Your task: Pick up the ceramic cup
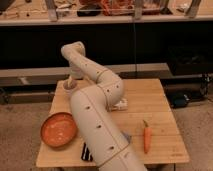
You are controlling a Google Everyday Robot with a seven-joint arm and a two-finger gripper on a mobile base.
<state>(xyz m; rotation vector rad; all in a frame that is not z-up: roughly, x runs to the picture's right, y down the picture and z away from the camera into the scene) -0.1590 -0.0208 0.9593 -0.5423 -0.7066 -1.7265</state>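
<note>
The tool hangs at the far left corner of the wooden worktop, directly over the small cream-white ceramic cup that stands upright there, so close that contact cannot be judged, and the tool is open. The cream arm runs from the near edge up across the middle of the worktop and bends back down to that corner. An orange bowl sits near the left edge toward the near corner, well apart from the cup, an orange carrot lies toward the near right corner, and a dark object rests at the near edge just beside the arm.
</note>
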